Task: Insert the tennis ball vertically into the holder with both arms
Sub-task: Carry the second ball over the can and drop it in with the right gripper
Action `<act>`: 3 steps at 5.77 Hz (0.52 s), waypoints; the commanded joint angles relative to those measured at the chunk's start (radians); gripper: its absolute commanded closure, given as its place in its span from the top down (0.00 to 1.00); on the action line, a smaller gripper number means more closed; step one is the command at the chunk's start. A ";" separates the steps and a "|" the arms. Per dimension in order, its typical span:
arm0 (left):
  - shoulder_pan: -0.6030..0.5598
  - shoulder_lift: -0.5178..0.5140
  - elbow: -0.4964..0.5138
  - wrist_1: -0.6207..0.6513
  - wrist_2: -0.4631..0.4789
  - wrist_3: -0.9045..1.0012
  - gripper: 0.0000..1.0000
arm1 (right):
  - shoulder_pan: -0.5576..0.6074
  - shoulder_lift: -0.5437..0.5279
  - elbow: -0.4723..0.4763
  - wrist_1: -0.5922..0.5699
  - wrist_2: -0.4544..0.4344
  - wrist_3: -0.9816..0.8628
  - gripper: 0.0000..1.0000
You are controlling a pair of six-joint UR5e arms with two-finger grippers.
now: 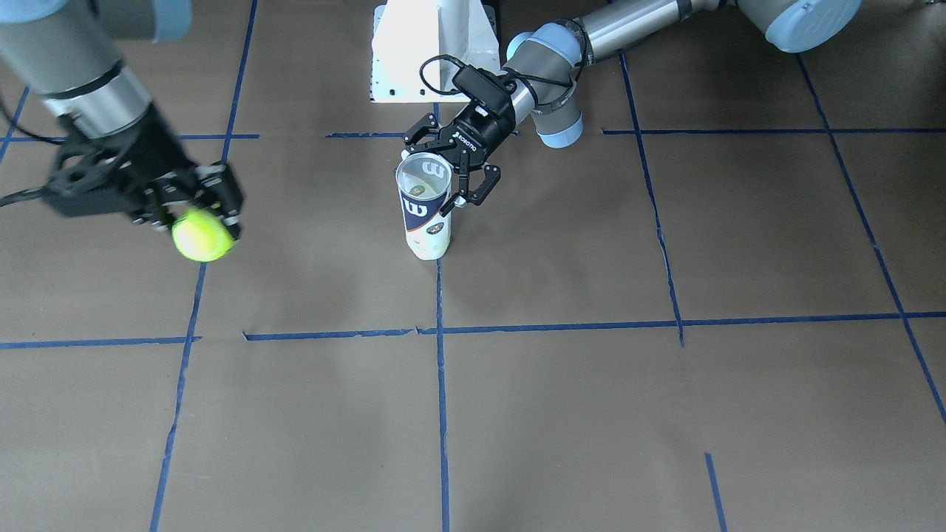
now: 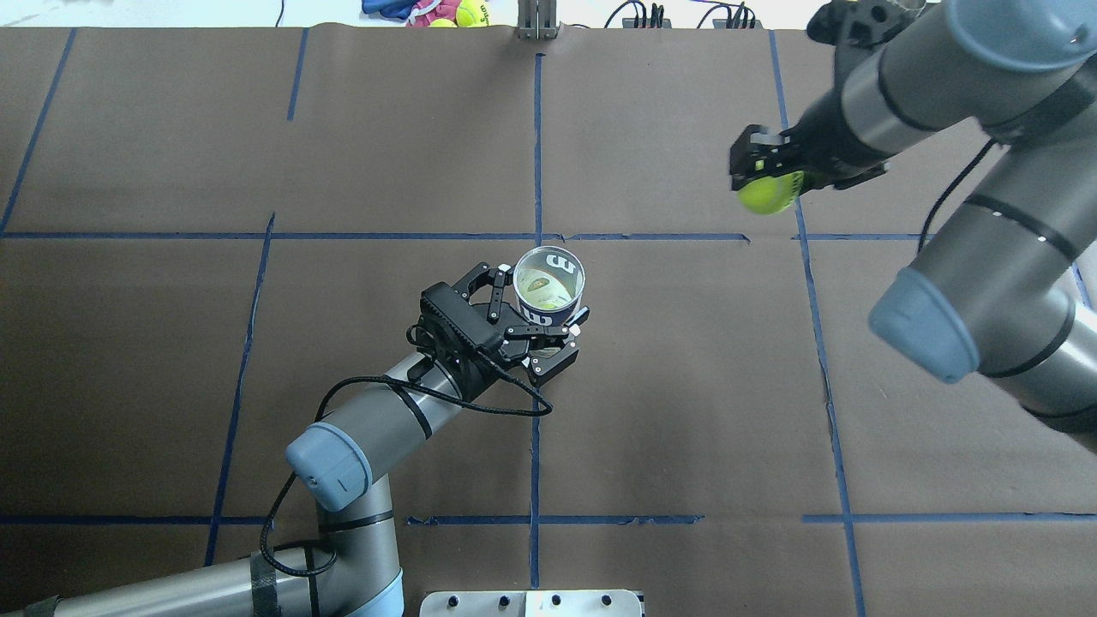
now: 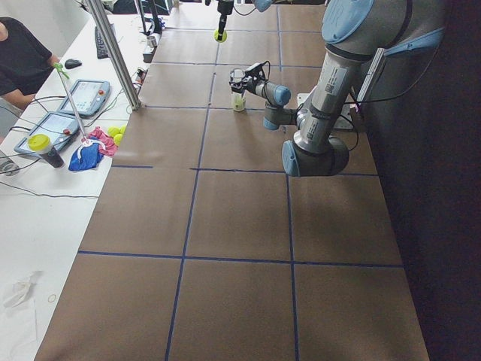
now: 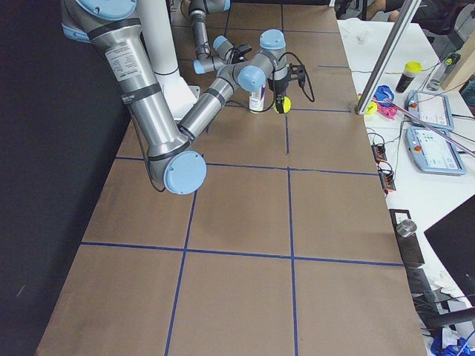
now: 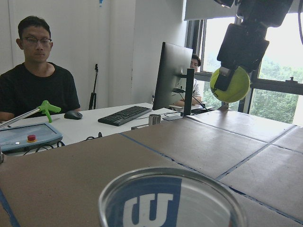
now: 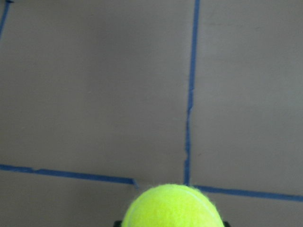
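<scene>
I fear the fuzzy yellow-green tennis ball (image 1: pixel 201 235), pinched in my right gripper (image 1: pixel 196 220) well apart from the upright clear plastic can (image 1: pixel 427 222), may hit the rim and knock it out of my left gripper (image 1: pixel 449 164), which is open around its sides.

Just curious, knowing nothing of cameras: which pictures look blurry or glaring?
Left wrist view: the holder sits too close, its rim soft, and the windows glare bright. Right wrist view: the tennis ball is cropped, fuzzy-edged. Overhead view: sharp, evenly lit.
</scene>
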 commanded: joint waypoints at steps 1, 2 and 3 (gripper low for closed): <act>0.000 0.000 0.000 0.000 0.000 0.000 0.96 | -0.172 0.135 0.015 -0.002 -0.079 0.269 0.01; 0.000 0.000 -0.001 0.000 0.000 0.000 0.96 | -0.220 0.171 0.016 0.000 -0.104 0.347 0.01; 0.000 0.000 -0.001 0.000 0.000 0.000 0.96 | -0.266 0.194 0.015 0.000 -0.167 0.374 0.01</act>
